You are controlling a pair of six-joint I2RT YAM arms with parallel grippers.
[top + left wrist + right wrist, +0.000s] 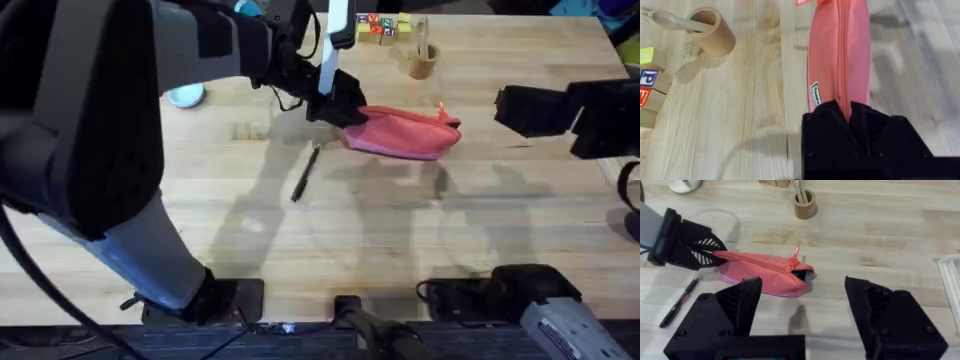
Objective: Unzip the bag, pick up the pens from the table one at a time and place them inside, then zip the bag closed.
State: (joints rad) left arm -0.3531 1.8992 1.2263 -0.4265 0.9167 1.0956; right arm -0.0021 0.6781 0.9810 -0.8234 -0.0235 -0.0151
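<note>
Left gripper [335, 105] clamped on the left end of the bag [405, 131], fingers pinching the fabric at the zipper line. Bag is held upright, mid-width, nearer the far edge. Zipper is closed along most of its length, a short gap open at the right end by the pink pull tab [795, 257]. Pen [305, 174] lies on the desk just in front of the bag's left end, apart from it. Right gripper [802, 305] hangs open above the desk toward the right edge, holding nothing.

One salmon-pink pencil pouch [404, 131]. One black pen [305, 173]. One wooden cup [422, 61] holding one pale stick [671, 20]. One row of lettered blocks [382, 25]. Two grippers: left [335, 105], right [802, 305].
</note>
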